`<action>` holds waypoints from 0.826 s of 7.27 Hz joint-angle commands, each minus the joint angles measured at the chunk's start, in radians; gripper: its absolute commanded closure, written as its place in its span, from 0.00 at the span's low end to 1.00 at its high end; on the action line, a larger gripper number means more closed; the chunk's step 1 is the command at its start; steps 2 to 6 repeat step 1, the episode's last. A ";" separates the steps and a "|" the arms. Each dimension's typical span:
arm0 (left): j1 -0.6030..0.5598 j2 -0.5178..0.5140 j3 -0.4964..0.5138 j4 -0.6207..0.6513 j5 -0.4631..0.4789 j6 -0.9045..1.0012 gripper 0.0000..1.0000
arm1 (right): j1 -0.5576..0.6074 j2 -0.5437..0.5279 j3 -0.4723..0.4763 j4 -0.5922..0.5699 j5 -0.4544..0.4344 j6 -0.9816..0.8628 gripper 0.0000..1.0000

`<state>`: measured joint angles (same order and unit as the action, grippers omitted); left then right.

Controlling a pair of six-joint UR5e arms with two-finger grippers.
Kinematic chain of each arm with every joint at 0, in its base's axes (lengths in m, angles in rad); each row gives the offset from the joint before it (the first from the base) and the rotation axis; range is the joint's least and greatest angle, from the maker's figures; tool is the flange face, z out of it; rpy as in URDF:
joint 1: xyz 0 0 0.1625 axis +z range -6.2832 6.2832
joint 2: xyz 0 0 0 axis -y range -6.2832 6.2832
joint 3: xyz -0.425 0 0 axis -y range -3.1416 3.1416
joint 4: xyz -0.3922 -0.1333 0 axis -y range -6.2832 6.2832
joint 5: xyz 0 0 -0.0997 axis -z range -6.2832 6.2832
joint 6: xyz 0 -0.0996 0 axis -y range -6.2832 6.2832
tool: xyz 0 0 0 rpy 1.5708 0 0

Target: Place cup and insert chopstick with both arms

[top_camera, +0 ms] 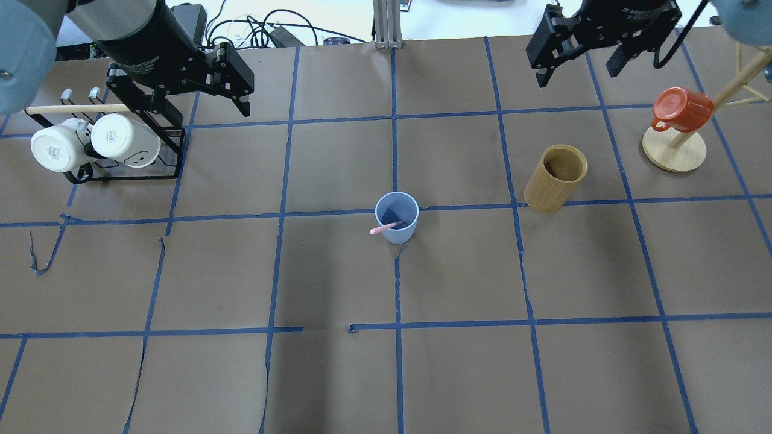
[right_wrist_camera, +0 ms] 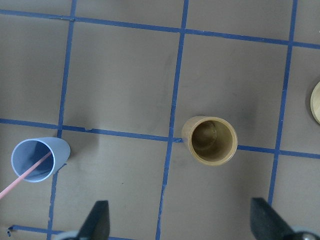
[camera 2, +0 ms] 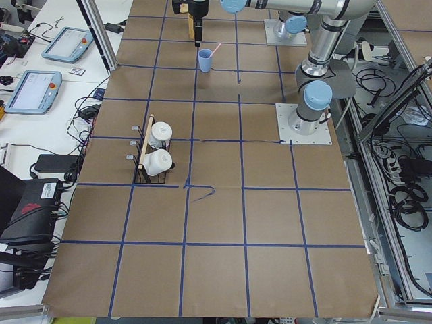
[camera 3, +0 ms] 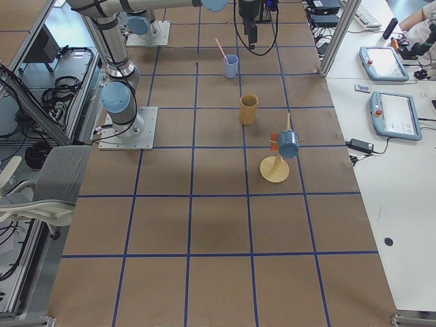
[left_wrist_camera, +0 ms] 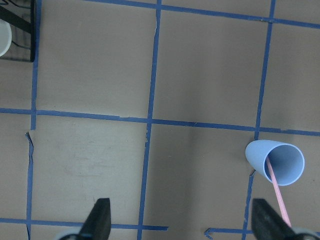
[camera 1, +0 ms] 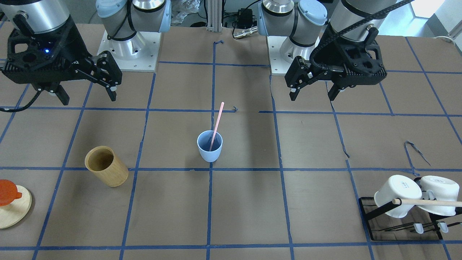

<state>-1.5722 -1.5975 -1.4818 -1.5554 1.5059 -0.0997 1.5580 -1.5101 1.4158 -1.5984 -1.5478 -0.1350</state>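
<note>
The light blue cup (camera 1: pixel 209 148) stands upright near the table's middle, at a crossing of blue tape lines; it also shows in the overhead view (top_camera: pixel 397 218). The pale pink chopstick (camera 1: pixel 217 122) stands inside it and leans on the rim, tip sticking out (top_camera: pixel 382 229). My left gripper (camera 1: pixel 312 94) hangs open and empty above the table, well to the left of the cup. My right gripper (camera 1: pixel 89 97) is likewise open, empty and raised. The left wrist view shows the cup (left_wrist_camera: pixel 275 162) at right, the right wrist view shows the cup (right_wrist_camera: pixel 39 160) at left.
A tan bamboo cylinder cup (top_camera: pixel 555 178) stands on my right of the blue cup. A red mug hangs on a wooden stand (top_camera: pixel 674 150) at far right. A black rack (top_camera: pixel 120 175) with two white mugs and a wooden rod sits at far left.
</note>
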 commanded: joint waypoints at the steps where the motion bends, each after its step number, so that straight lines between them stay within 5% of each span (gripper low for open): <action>1: 0.000 0.004 0.000 -0.002 0.000 0.000 0.00 | -0.001 0.001 0.000 0.000 -0.003 0.000 0.00; 6: 0.000 0.004 0.000 -0.002 0.000 0.000 0.00 | -0.001 0.001 0.000 0.000 -0.003 0.000 0.00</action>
